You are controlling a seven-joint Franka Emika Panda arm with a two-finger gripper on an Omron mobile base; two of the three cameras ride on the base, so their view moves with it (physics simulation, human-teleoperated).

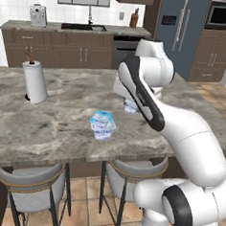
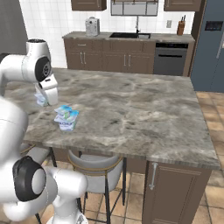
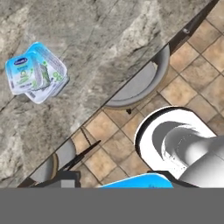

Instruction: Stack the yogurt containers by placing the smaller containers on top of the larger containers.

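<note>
Gripper (image 1: pixel 129 101) stands over the second small cup (image 1: pixel 130 107), right of and beyond the larger tub (image 1: pixel 103 131), which already carries one small cup (image 1: pixel 103 117). The jaws clamp it. Recommend centring it squarely over the stack and lowering gently.

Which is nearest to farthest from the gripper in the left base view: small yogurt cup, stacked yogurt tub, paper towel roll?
1. small yogurt cup: right under the gripper, partly hidden by the arm.
2. Yogurt tub: nearer the front edge of the counter, left of the gripper, with another cup on top.
3. Paper towel roll: far left of the counter.
</note>
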